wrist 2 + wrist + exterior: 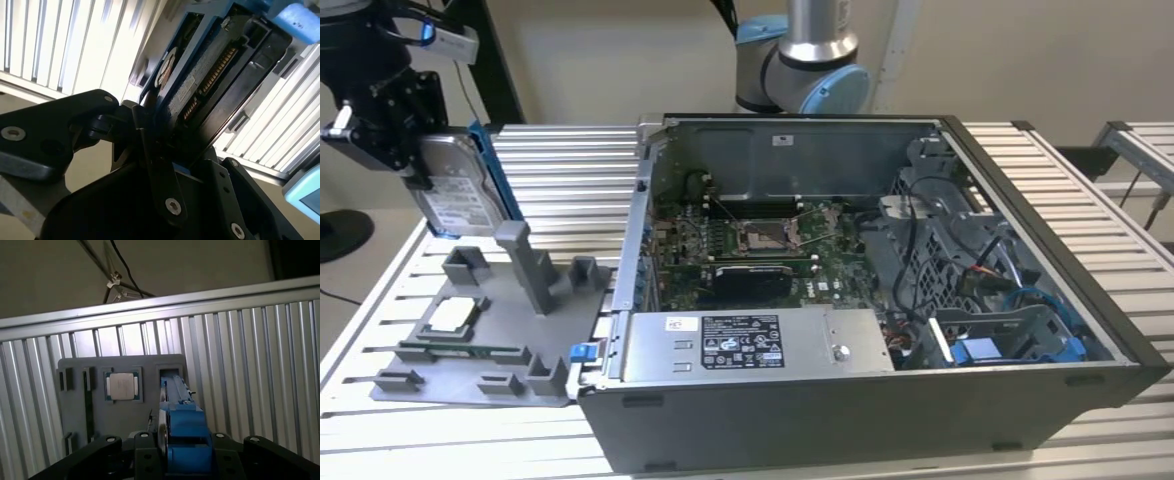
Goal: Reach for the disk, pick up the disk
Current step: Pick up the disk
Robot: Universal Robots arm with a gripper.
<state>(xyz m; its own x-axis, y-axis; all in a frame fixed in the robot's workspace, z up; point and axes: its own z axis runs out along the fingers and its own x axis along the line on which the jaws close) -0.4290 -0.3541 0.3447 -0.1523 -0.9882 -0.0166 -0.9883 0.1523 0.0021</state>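
Exterior view: claw (pixel 416 165) sits at the exterior view's left, clamped on the disk (pixel 458 195). The disk hangs upright in the air, above the far end of the grey fixture (pixel 494 380), and looks clear of it. White label (pixel 454 208) on the disk's face turns toward the camera; dark print on it, not readable. Blue rail (pixel 491 175) runs along the edge nearest the computer case (pixel 1067 330).

The fixture lies flat on the slatted metal desk (pixel 560 170), just beside the case. A small square silver chip (pixel 454 315) sits in a pocket of the fixture, well below the disk.

Case is open on top, motherboard (pixel 761 240) showing. A grey box (pixel 854 340) lies along its near wall with a black-and-white label (pixel 740 342); symbols and small text there, not legible. A small white sticker (pixel 783 139) sits on the case's back wall, also unreadable. The arm's base joint (pixel 801 60) stands behind the case.

Second wrist view: black fingers (pixel 155 170) press the disk (pixel 200 85) from both sides, with a gold connector row along its end. Part of the label shows edge-on; text cannot be read.

First wrist view: disk (pixel 182 425) seen end-on between the claw (pixel 175 455) halves, blue rail on top. Below lie the fixture (pixel 80 405) and chip (pixel 121 386); the chip's surface marking is too faint to read.
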